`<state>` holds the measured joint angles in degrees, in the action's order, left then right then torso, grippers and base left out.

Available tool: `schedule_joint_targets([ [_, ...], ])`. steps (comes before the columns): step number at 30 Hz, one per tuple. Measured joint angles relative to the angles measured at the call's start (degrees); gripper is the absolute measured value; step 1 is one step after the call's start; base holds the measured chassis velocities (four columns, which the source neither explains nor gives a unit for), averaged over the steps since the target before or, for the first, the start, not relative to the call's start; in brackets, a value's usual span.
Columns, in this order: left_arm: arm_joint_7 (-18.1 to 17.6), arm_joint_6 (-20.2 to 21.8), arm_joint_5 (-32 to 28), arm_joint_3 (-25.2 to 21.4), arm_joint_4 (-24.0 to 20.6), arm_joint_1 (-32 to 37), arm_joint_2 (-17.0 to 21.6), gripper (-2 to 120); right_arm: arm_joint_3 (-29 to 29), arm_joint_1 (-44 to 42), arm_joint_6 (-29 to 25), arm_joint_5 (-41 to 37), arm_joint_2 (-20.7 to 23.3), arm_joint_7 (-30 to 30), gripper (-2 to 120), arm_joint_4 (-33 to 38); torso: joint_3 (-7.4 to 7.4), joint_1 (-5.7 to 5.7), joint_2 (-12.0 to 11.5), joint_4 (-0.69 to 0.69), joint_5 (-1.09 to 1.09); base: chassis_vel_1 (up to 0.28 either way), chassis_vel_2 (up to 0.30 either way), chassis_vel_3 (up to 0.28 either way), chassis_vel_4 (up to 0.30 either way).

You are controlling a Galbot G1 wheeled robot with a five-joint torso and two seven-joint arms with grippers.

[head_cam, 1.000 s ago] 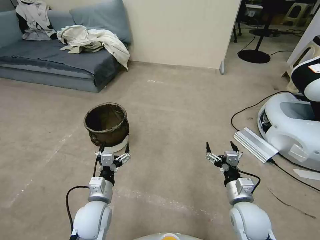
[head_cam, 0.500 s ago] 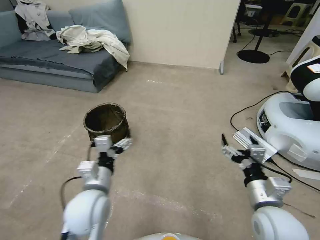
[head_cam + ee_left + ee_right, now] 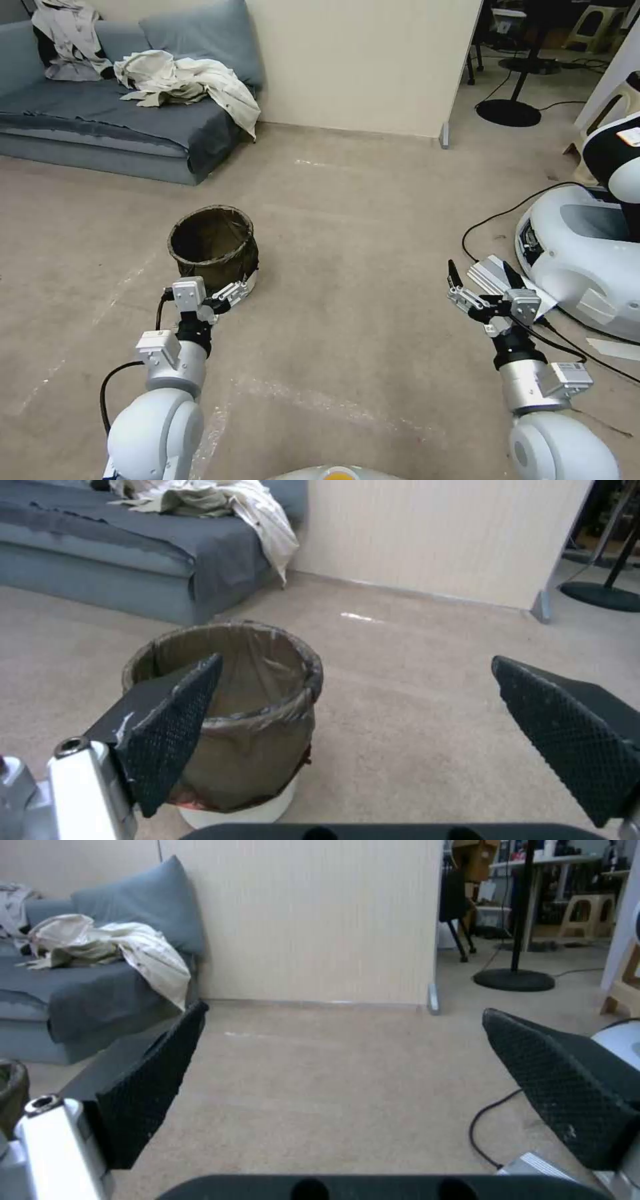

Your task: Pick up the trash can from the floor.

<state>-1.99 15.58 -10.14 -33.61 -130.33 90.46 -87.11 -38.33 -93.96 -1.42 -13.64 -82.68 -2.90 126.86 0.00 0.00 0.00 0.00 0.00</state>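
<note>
White plastic under a dark bag, the trash can (image 3: 215, 248) stands upright on the floor (image 3: 347, 220), not yet gripped. The left gripper (image 3: 212, 293) is held high, still well back from it, jaws spread wide and empty. The right gripper (image 3: 483, 283) hangs well apart, open, empty. Grasping and lifting remain.

bag-lined trash can (image 3: 213, 248), upright on floor (image 3: 347, 220)

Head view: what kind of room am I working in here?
Probably a lab's mock living room: a grey sofa with heaped clothes, a partition wall, and another white robot with floor cables.
</note>
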Motion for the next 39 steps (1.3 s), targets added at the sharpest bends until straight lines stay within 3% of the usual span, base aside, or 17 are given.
schedule_joint_targets([
  [39, -1.8, -2.9, 1.7, 0.2, 0.2, 1.6, -1.8, 100, 1.5, 1.3, -2.5, -0.8, 0.7, -0.7, 100, -2.3, 0.0, 0.0, 0.0, -0.01, 0.0, 0.036, 0.039, 0.038, 0.039],
])
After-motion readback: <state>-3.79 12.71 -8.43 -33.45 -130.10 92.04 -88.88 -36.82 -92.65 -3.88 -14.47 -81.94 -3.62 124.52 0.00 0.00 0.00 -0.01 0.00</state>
